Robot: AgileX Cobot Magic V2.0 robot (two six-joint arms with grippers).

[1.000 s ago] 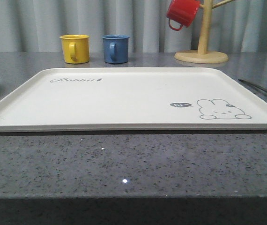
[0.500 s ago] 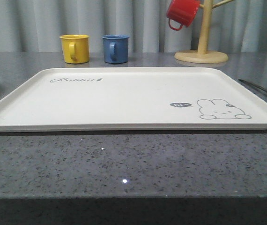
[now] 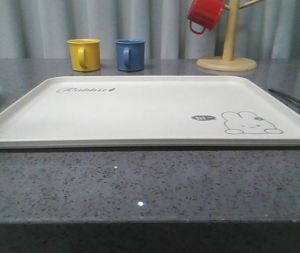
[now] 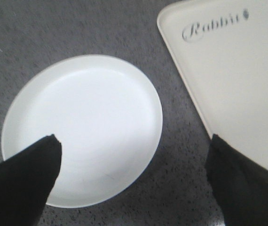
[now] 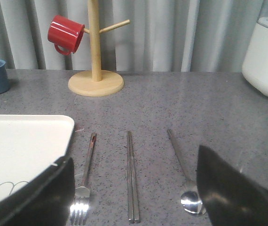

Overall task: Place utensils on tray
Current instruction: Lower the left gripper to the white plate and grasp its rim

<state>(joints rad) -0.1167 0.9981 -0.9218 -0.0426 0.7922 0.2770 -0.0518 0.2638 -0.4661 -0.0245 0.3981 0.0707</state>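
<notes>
Right fingers (image 5: 26, 197) spread wide, holding nothing; fork (image 5: 83, 186), chopsticks (image 5: 132, 179), spoon (image 5: 185, 176) flat on table (image 5: 181, 108) between them, beside tray (image 5: 21, 146). Left fingers (image 4: 23, 181) apart over plate (image 4: 84, 125).

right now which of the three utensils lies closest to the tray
The fork: it lies on the counter just beside the tray edge. The chopsticks lie in the middle, and the spoon farthest away.

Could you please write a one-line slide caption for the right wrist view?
Open right gripper above fork, chopsticks and spoon lying beside the cream tray.
</notes>
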